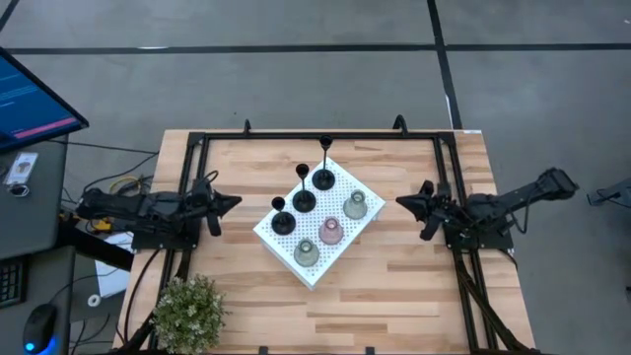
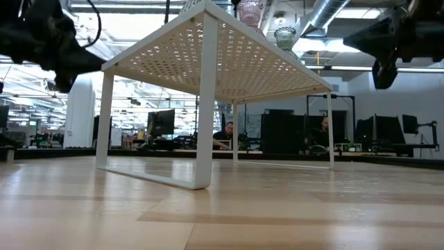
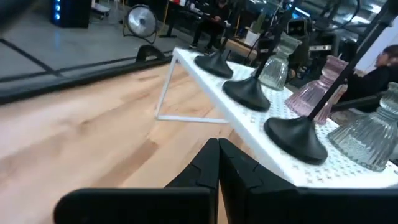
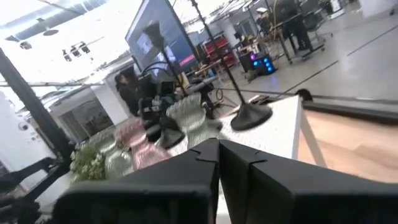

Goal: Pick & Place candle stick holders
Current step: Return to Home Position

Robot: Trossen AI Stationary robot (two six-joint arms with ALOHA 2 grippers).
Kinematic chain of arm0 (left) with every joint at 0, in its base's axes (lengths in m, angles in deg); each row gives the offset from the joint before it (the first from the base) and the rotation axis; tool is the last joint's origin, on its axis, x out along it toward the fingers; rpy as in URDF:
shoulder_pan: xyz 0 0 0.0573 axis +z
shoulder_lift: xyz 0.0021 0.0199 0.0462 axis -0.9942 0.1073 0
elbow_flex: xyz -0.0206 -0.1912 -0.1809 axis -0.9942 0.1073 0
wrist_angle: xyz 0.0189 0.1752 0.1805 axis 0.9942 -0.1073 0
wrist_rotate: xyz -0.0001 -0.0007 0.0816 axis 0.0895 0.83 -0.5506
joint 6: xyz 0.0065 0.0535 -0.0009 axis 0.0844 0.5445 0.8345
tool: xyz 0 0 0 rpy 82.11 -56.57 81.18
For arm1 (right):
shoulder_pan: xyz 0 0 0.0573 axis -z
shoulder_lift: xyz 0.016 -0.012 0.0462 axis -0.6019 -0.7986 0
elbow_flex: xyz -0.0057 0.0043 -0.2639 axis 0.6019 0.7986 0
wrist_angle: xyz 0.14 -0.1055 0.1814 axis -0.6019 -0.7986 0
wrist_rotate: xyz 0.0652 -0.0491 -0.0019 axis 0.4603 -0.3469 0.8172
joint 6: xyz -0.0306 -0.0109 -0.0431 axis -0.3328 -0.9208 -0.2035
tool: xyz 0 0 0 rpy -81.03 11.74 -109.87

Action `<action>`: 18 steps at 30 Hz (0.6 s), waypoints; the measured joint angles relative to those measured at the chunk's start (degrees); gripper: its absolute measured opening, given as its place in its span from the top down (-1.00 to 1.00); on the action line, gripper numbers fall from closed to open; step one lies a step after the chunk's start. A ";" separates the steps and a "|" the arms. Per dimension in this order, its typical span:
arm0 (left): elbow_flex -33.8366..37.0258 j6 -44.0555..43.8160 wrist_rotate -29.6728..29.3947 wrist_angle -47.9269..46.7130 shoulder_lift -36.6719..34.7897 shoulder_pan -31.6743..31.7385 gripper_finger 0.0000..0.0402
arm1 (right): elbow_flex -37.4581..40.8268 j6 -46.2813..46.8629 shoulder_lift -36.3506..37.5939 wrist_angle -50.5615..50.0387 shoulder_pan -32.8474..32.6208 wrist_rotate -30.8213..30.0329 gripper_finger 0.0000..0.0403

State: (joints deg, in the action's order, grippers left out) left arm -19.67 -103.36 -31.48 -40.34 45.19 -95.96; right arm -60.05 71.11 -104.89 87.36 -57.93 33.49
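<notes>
Six candle stick holders [image 1: 331, 231] stood on shelf [image 1: 343, 251], placing apparently complete; left gripper [image 1: 229, 204] and right gripper [image 1: 404, 201] parked beside it, fingers closed, empty.

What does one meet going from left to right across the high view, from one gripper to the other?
left gripper → leftmost black candle holder → rightmost glass candle holder → right gripper. The four holders between overlap, so they are left out.

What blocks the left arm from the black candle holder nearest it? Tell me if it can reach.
Probably yes. Nothing stands between the left gripper and that black candle holder at the near edge of the white shelf. Its fingers are shut and must open first.
</notes>
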 joint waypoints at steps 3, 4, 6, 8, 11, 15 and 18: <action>2.69 -2.22 0.04 0.01 -1.16 -0.02 0.99 | 1.94 1.25 0.01 0.13 -1.07 0.00 0.99; 2.84 -2.47 0.15 -0.11 -1.24 -0.01 0.98 | 2.74 2.08 0.01 0.15 -1.35 0.00 0.99; 2.85 -2.13 0.08 0.49 -0.79 -0.07 0.98 | 3.35 3.93 -0.03 -0.82 -1.89 0.03 1.00; 2.82 -2.06 0.04 0.69 -0.79 -0.07 0.98 | 3.37 4.82 -0.04 -2.64 -2.30 -0.02 1.00; 2.89 -1.96 0.04 0.38 -0.63 -0.07 0.99 | 3.37 4.88 -0.03 -4.72 -2.39 -0.09 1.00; 2.89 -3.99 0.28 0.63 -0.67 -0.07 0.96 | 3.40 5.06 -0.03 -5.82 -1.63 -0.20 0.99; 2.89 -3.62 0.44 0.69 -0.66 -0.07 0.93 | 3.40 5.06 -0.01 -5.80 -1.39 -0.20 0.99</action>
State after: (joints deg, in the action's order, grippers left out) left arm -16.79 -106.98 -31.04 -39.65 44.54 -96.03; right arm -56.66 76.17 -104.90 81.57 -59.32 33.30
